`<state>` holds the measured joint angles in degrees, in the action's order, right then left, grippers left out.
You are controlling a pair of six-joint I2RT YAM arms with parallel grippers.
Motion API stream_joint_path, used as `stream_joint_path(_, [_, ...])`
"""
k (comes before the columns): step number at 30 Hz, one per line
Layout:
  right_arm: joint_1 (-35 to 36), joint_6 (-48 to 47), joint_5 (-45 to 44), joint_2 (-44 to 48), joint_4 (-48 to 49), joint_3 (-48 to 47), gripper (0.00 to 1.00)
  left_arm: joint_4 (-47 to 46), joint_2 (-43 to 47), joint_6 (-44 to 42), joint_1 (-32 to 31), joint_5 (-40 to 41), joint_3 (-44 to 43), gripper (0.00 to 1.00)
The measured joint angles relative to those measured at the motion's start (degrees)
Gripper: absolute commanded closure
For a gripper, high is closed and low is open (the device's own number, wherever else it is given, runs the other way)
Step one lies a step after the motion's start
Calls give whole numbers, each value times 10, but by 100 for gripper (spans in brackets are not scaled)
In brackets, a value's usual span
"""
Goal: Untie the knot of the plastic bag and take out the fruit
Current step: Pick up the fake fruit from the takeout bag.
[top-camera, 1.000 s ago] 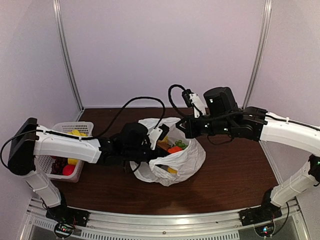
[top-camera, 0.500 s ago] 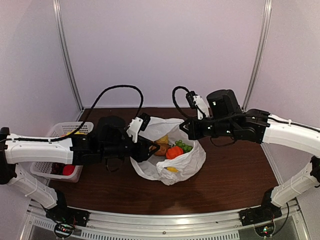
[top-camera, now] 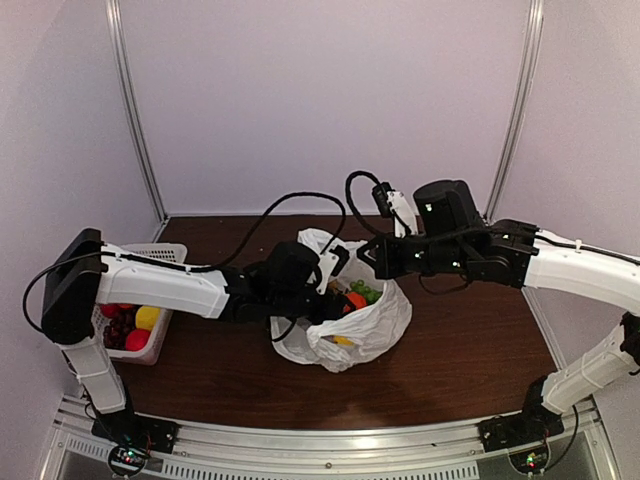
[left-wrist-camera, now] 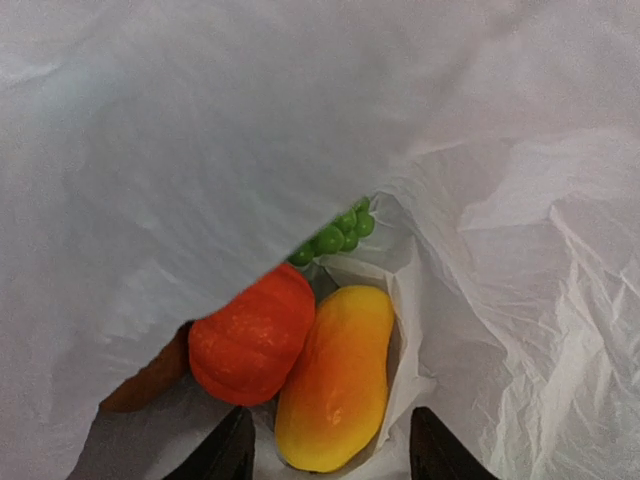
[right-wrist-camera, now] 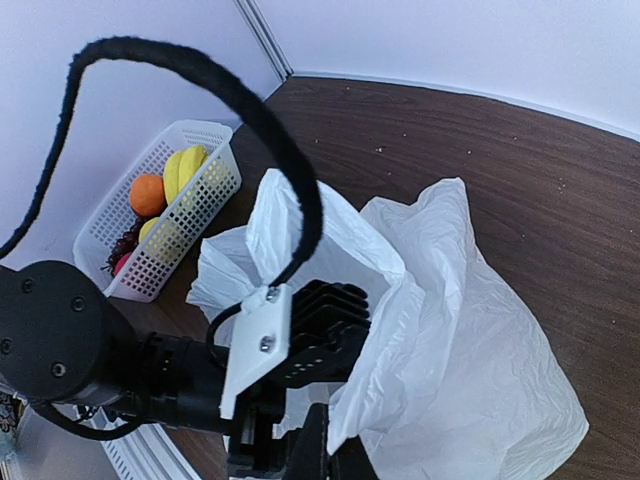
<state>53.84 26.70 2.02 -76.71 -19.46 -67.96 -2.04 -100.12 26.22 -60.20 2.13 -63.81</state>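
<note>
Left gripper (left-wrist-camera: 330, 455) is back from the basket (right-wrist-camera: 190, 215), inside the plastic bag (top-camera: 385, 315), jaws apart just above the mango (left-wrist-camera: 335, 375). Right gripper (right-wrist-camera: 325, 455) pinches the bag rim open. We're mid-unloading fruit; next we drop and close on the mango.

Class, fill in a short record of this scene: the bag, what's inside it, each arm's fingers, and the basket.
Bag: white, mouth open
Inside: mango, ribbed orange fruit, green grapes
Left fingers: open, in the bag, either side of the mango's end
Right fingers: shut on the bag's rim
Basket: left of bag, holds bananas
</note>
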Motion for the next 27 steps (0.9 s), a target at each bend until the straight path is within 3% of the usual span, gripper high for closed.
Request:
stream_joint_path(14, [0, 16, 47, -19, 41, 2, 100, -35, -118, 14, 33, 7, -60, 26])
stream_joint_path(27, [-2, 22, 62, -20, 50, 16, 100, -41, -204, 15, 46, 6, -141, 22])
